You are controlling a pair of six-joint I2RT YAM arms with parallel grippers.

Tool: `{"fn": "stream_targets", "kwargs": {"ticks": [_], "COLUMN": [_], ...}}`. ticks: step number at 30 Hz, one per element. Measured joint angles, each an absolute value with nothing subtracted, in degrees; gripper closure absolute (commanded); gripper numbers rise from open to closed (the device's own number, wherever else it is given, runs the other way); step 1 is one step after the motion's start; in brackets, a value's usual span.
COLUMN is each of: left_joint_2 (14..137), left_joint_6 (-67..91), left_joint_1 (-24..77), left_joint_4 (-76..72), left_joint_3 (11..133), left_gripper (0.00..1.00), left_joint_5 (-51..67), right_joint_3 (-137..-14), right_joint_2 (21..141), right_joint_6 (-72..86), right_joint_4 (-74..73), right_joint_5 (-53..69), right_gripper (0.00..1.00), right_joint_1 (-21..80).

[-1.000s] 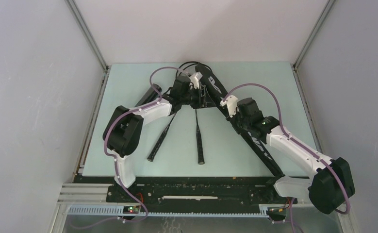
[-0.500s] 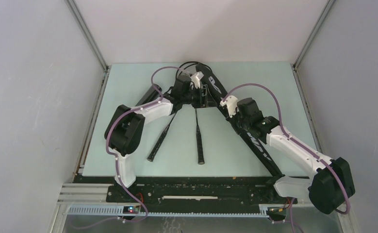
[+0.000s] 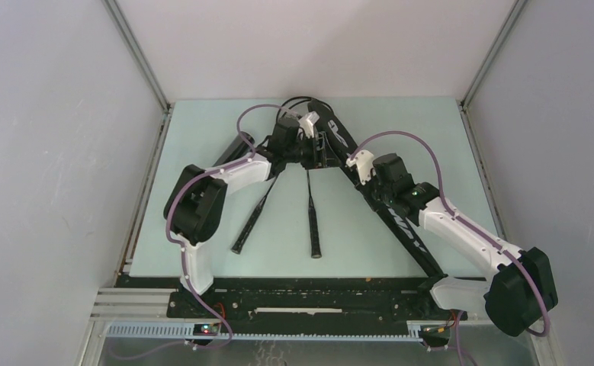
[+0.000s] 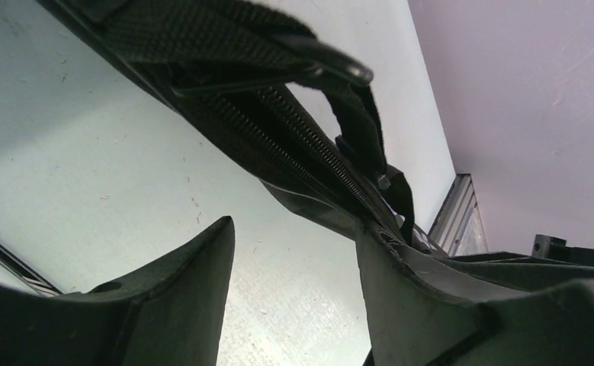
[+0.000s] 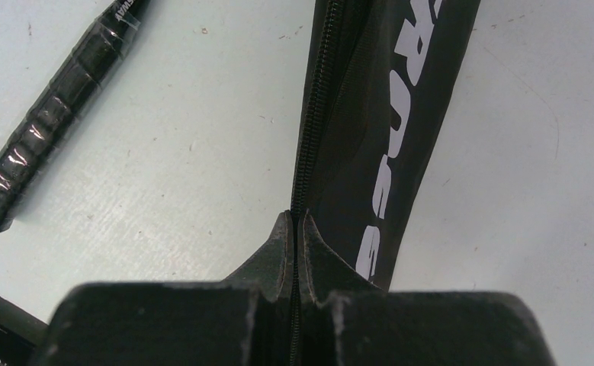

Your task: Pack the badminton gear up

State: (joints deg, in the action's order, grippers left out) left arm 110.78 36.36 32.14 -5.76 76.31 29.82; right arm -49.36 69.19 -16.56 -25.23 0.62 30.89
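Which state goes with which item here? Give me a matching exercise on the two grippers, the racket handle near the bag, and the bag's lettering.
Things:
1. left gripper
2. right gripper
3. racket handle
4. bag lettering

States:
A. white
B. jaws shut on the zip edge of the bag
C. lying loose on the table
D. jaws apart

Pairs: 1-D, 2-B, 3-C, 4-A

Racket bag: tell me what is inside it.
Nothing inside shows: only the outside of the racket bag and its zipper, pinched by the right claw. Two racket handles lie on the table; their heads are partly hidden under the left arm, outside the bag.
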Motion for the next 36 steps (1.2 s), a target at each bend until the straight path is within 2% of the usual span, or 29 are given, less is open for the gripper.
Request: {"fn": "stream_targets", "kwargs": {"ticks": [11,27,32,34,36], "left_joint_2": [110.8,111.8,113.4,114.3,115.0], "left_joint_6": [39.3,43.2,45.6,46.5,47.5], "left_joint_1": [31.2,31.2,31.3,31.3,31.3], "left_joint_4": [-8.2,-6.3,-5.5,-5.3,-5.2], "left_joint_3": [76.3,76.4,78.3,79.8,81.0], "left_gripper": [0.37,0.44,0.60,0.74,0.91], "left_joint_5": [30.8,28.5,28.0,28.1,28.3], "right_joint_3": [-49.4,-49.4,-49.4,-49.4,-49.4], "right_joint_2": [69.2,68.6,68.6,68.6,68.6], "right_joint_6": [-16.6,-16.8,-17.3,-17.5,-17.6], "right_joint_4": [-25.5,-25.5,-25.0,-24.5,-24.1], "right_joint_5": [1.7,5.9,6.6,7.0,7.6], "right_gripper": [1.00,1.00,1.00,1.00,0.91], "right_joint_1": [30.9,31.7,31.7,31.6,31.6]}}
